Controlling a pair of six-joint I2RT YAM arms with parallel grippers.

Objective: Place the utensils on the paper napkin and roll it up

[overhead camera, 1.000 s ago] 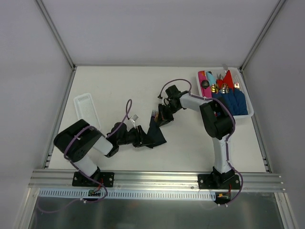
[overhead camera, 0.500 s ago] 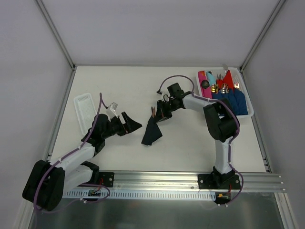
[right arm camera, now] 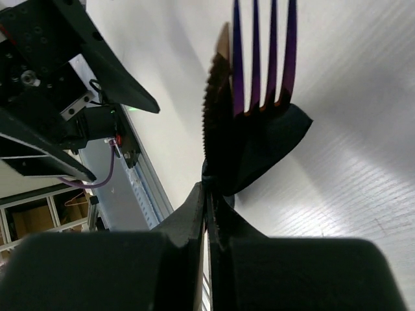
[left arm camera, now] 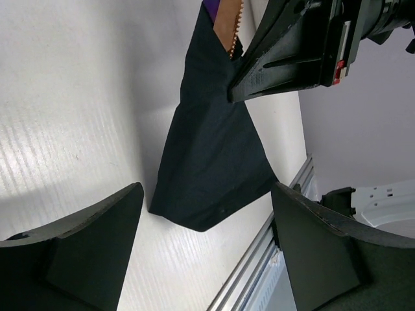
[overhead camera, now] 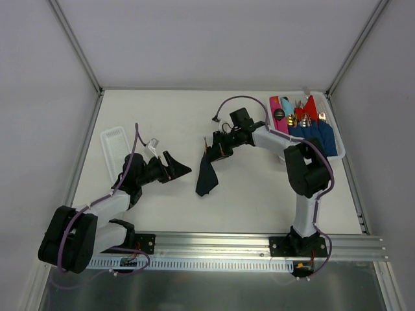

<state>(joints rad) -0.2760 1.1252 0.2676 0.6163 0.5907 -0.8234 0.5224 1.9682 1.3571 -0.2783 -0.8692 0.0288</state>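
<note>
**White table, three things on it**

The table [overhead camera: 259, 194] is pale and matte. Near its middle a dark napkin [overhead camera: 207, 180] rests its lower end on the surface. Well left of the napkin lies a flat white tray [overhead camera: 117, 149]. Well right and behind stands a filled white bin [overhead camera: 338, 154].

The thin near-black paper napkin [overhead camera: 207, 176] is loosely wrapped into a long, flattened cone near the middle of the scene, its length running far to near. It is narrow at the far end and widens to a blunt, creased near end [left arm camera: 214, 162]. The right gripper [overhead camera: 214, 146] has its fingers pressed together on the narrow far end. From that end two utensils stick out side by side: a fork with four glossy purple tines [right arm camera: 260, 55] and a copper-coloured knife with a serrated edge [right arm camera: 218, 87]. Their handles are hidden inside the dark wrap [right arm camera: 272, 139]. Whether the wide near end touches the surface below cannot be told.
</note>
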